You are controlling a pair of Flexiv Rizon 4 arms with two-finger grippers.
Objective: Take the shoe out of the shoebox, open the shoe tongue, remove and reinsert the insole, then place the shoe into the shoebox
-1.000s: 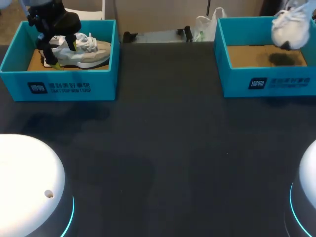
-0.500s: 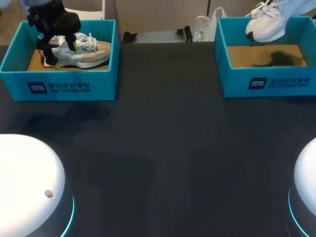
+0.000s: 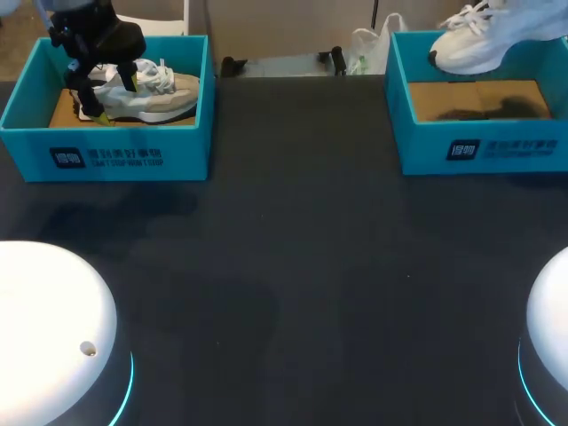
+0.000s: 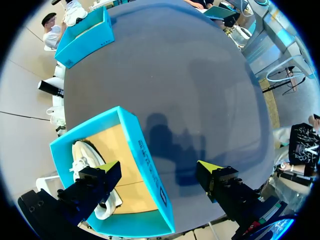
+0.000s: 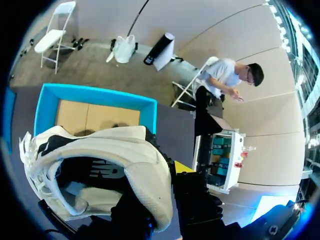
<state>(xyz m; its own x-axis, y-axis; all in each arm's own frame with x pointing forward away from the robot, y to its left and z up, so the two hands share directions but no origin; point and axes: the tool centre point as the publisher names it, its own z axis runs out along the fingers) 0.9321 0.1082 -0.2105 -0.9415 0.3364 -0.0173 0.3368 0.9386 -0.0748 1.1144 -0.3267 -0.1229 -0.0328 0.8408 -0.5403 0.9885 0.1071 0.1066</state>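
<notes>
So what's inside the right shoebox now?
Only its bare cardboard floor, with a shadow on it. The white shoe hangs above the right shoebox, gripped by the right end effector. The floor strip just behind the front wall is hidden from the head view.

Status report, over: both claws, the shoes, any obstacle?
Left claw open over grey shoe in left shoebox. Right claw shut on white shoe, held above right shoebox. No obstacle seen.
</notes>
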